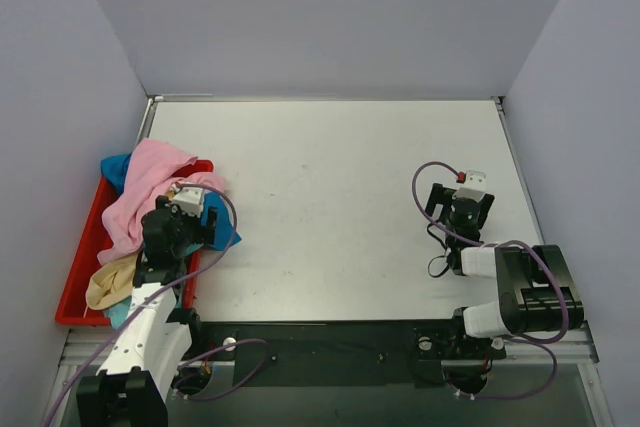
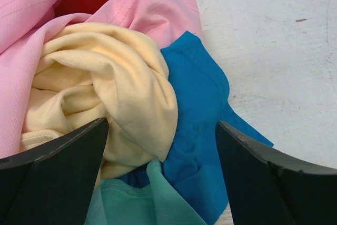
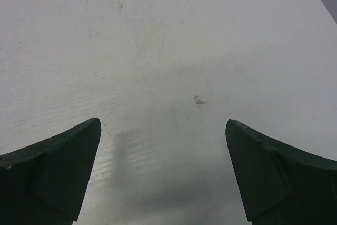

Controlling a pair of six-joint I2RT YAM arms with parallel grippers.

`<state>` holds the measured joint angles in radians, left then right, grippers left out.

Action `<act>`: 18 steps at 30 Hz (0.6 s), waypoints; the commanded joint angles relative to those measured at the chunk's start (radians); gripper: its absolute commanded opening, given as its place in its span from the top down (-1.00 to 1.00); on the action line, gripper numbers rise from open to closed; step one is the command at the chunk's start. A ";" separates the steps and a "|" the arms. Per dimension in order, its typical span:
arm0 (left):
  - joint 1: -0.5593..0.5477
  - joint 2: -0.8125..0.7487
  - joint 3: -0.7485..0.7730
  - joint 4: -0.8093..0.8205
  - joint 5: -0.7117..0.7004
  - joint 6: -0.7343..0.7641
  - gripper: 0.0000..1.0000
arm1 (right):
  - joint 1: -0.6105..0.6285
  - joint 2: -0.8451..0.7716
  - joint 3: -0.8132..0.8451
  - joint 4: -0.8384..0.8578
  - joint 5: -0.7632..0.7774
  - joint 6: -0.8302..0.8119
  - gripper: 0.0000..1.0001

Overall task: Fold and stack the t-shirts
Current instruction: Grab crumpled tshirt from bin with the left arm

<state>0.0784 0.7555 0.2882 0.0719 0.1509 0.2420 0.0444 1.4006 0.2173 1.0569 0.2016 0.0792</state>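
While hovering over the t-shirts (image 1: 150,182) bunched in the red tray (image 1: 72,292), spreading the left gripper (image 2: 160,124) wide, gripping nothing; holding the right gripper (image 3: 163,122) equally wide and empty above the table (image 1: 340,197), well apart.

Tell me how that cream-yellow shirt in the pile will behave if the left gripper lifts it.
Probably floppy: the cream-yellow shirt lies crumpled in soft folds, so it should sag and unfurl rather than hold shape. It may drag neighbours: the pink shirt curls over it and the blue shirt lies against it. Likely light, being thin cloth.
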 commanded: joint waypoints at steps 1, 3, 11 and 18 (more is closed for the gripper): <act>0.000 -0.015 0.011 0.072 -0.056 -0.035 -0.86 | -0.009 -0.002 0.027 0.029 -0.013 0.014 -1.00; 0.000 -0.027 0.012 0.065 -0.045 0.037 -0.86 | -0.009 -0.003 0.025 0.031 -0.013 0.013 -1.00; 0.001 -0.025 0.259 -0.243 0.073 0.149 -0.86 | -0.012 -0.070 0.060 -0.106 -0.002 0.011 -0.99; 0.004 0.146 0.694 -0.714 0.018 0.151 -0.87 | -0.012 -0.408 0.272 -0.491 -0.249 0.145 -1.00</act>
<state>0.0784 0.8059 0.7555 -0.3393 0.1787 0.3752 0.0280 1.1706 0.3660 0.7147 0.1623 0.1349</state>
